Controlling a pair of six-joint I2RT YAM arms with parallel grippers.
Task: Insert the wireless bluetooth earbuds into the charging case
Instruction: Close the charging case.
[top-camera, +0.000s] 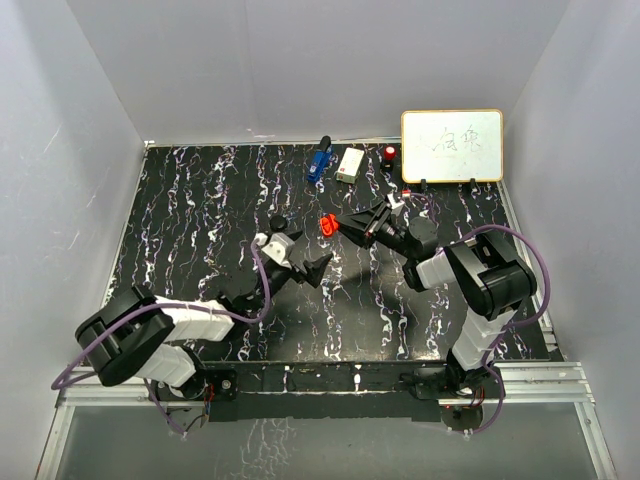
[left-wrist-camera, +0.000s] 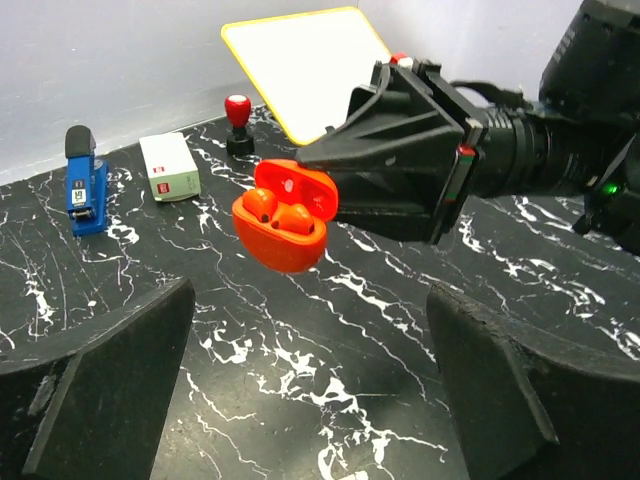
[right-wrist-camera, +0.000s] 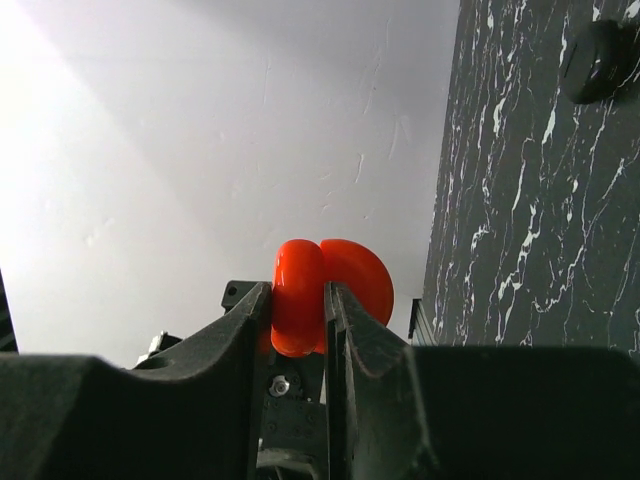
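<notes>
My right gripper (top-camera: 340, 223) is shut on the red charging case (top-camera: 326, 226) and holds it in the air above the table's middle. In the left wrist view the case (left-wrist-camera: 285, 215) is open, and two small red rounded earbuds (left-wrist-camera: 275, 210) sit in its lower half. In the right wrist view the case (right-wrist-camera: 300, 285) is pinched between both fingers (right-wrist-camera: 350, 330). My left gripper (top-camera: 318, 266) is open and empty, high over the table (left-wrist-camera: 330, 380), just short of the case.
A black round disc (top-camera: 277, 222) lies left of the case and shows in the right wrist view (right-wrist-camera: 592, 45). At the back stand a blue tool (top-camera: 318, 160), a white box (top-camera: 350, 165), a red-topped stamp (top-camera: 389, 154) and a whiteboard (top-camera: 451, 146).
</notes>
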